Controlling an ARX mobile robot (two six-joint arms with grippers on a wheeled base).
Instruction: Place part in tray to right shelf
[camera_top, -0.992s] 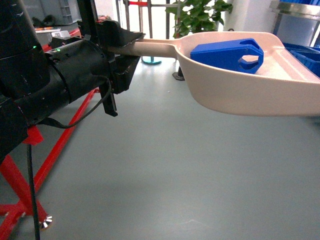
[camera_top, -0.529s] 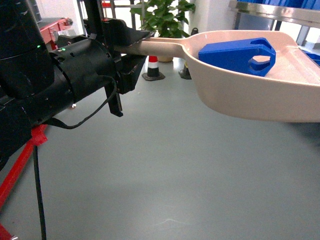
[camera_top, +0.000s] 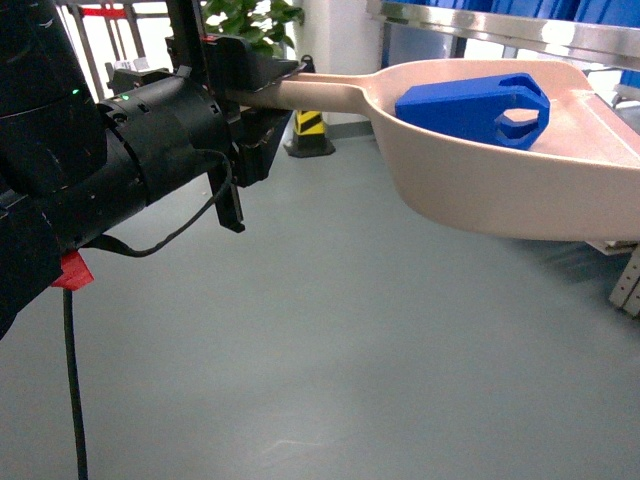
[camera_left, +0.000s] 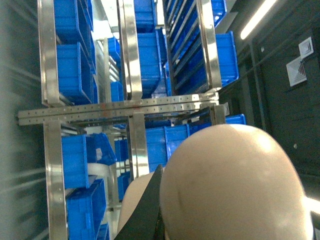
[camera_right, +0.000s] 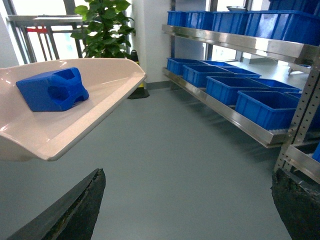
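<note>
The left gripper (camera_top: 250, 100) was clamped on the tray (camera_top: 520, 190) handle, near left, holding the pan level above the floor. The part (camera_top: 470, 108) lay inside the pan, so loading was judged complete. The right gripper (camera_right: 185, 210) stood apart and empty. Delivery remained: the right shelf (camera_right: 235, 112) lay farther right, well apart.

A potted plant (camera_right: 106, 25) stood by the window, with a yellow-and-black striped cone (camera_top: 310, 130) on the grey floor (camera_top: 330, 340) near it. Blue crates (camera_right: 260, 107) sat in rows. A small red piece (camera_top: 75, 270) showed at the left, and a black cable (camera_top: 72, 390) hung down.
</note>
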